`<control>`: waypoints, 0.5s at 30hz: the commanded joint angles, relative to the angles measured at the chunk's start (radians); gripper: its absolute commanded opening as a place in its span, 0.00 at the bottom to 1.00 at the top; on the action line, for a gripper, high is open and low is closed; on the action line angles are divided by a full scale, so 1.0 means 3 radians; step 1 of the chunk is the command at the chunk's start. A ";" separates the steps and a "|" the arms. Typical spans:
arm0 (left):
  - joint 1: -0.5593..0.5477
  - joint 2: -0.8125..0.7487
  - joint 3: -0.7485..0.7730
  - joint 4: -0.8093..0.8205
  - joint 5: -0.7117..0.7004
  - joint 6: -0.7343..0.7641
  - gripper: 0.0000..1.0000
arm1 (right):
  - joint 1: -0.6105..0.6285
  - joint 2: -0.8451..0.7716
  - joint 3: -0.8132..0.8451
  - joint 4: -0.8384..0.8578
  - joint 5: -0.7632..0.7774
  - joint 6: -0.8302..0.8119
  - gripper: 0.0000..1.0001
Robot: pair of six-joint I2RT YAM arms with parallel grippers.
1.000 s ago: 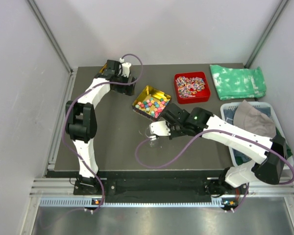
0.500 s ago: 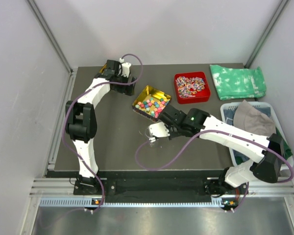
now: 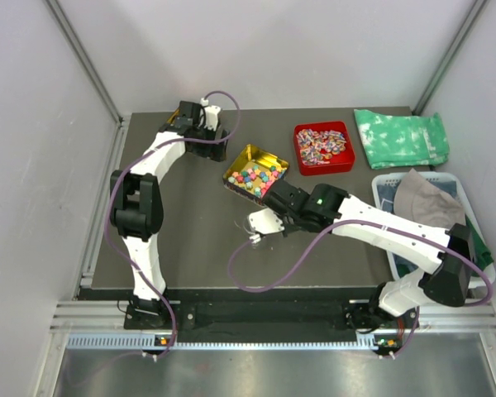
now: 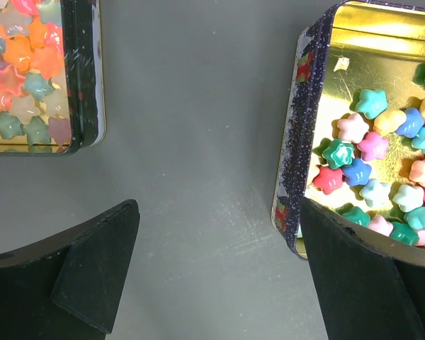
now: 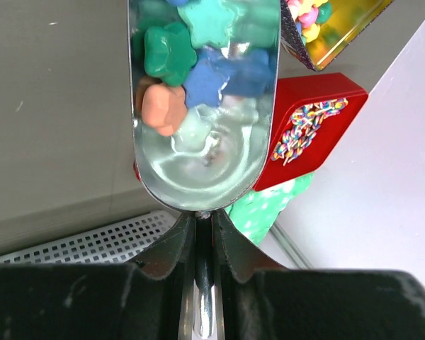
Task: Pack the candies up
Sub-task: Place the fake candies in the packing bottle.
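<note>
Right fingers (image 5: 237, 258) are clamped tight on the thin handle of a metal scoop (image 5: 198, 170). The scoop has a small load of candies (image 5: 198, 57) in its bowl: green, blue, teal and one peachy-orange. They look star-shaped to me rather than round. From overhead, the scoop is out over the tabletop (image 3: 190, 240) on the near side of the gold tin (image 4: 292, 142), close to it but not touching. The rest of the candies are in that tin, a mixed heap of pink, blue, green and yellow with some bare gold floor showing.

My left fingers (image 4: 92, 283) are spread as wide as they go and have hold of nothing. They hang above the bare tabletop, in the gap between the gold tin and a second dark-walled tin (image 4: 88, 85) full of translucent gummy stars (image 4: 25, 71).

Further back there's a red tray (image 3: 326, 168) of striped wrapped sweets (image 3: 321, 142) with a green cloth (image 3: 401, 136) beside it. Off on the right is a white basket (image 3: 384, 180) with a grey cap (image 3: 430, 203) lying in it.
</note>
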State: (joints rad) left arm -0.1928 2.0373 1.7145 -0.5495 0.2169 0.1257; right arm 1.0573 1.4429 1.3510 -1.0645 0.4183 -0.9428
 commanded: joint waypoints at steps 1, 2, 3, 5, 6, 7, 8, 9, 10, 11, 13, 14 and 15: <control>0.0029 -0.0164 -0.0009 0.0063 0.0034 0.0005 0.99 | 0.0065 0.0002 0.0186 0.0005 0.0119 -0.0043 0.00; 0.0029 -0.0164 -0.0009 0.0063 0.0039 0.0005 0.99 | 0.0065 0.0002 0.0186 0.0010 0.0129 -0.0048 0.00; 0.0029 -0.0159 -0.0009 0.0063 0.0039 0.0005 0.99 | 0.0065 0.0017 0.0196 0.0005 0.0129 -0.0053 0.00; 0.0034 -0.0164 -0.0009 0.0068 0.0049 0.0000 0.99 | 0.0065 0.0017 0.0206 0.0005 0.0135 -0.0058 0.00; 0.0034 -0.0164 -0.0014 0.0073 0.0049 0.0000 0.99 | 0.0065 0.0017 0.0206 0.0000 0.0140 -0.0058 0.00; 0.0034 -0.0159 -0.0014 0.0068 0.0054 -0.0005 0.99 | 0.0065 0.0027 0.0211 0.0000 0.0135 -0.0063 0.00; 0.0034 -0.0159 -0.0019 0.0073 0.0059 -0.0005 0.99 | 0.0065 0.0032 0.0216 0.0005 0.0140 -0.0063 0.00; 0.0034 -0.0154 -0.0014 0.0073 0.0064 -0.0005 0.99 | 0.0065 0.0032 0.0216 0.0010 0.0135 -0.0063 0.00; 0.0034 -0.0149 -0.0014 0.0073 0.0065 -0.0005 0.99 | 0.0065 0.0032 0.0216 0.0010 0.0145 -0.0068 0.00; 0.0034 -0.0154 -0.0014 0.0078 0.0059 -0.0010 0.99 | 0.0065 0.0032 0.0216 0.0015 0.0140 -0.0073 0.00; 0.0034 -0.0149 -0.0009 0.0083 0.0059 -0.0010 0.99 | 0.0065 0.0032 0.0216 0.0005 0.0140 -0.0074 0.00; 0.0034 -0.0149 -0.0009 0.0083 0.0059 -0.0005 0.99 | 0.0065 0.0038 0.0216 0.0010 0.0155 -0.0079 0.00; 0.0034 -0.0149 -0.0014 0.0078 0.0070 -0.0010 0.99 | 0.0065 0.0038 0.0216 0.0010 0.0155 -0.0084 0.00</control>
State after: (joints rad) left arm -0.1886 2.0373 1.7130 -0.5491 0.2203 0.1253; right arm 1.0584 1.4513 1.3579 -1.0645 0.4442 -0.9565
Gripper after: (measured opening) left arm 0.990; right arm 0.108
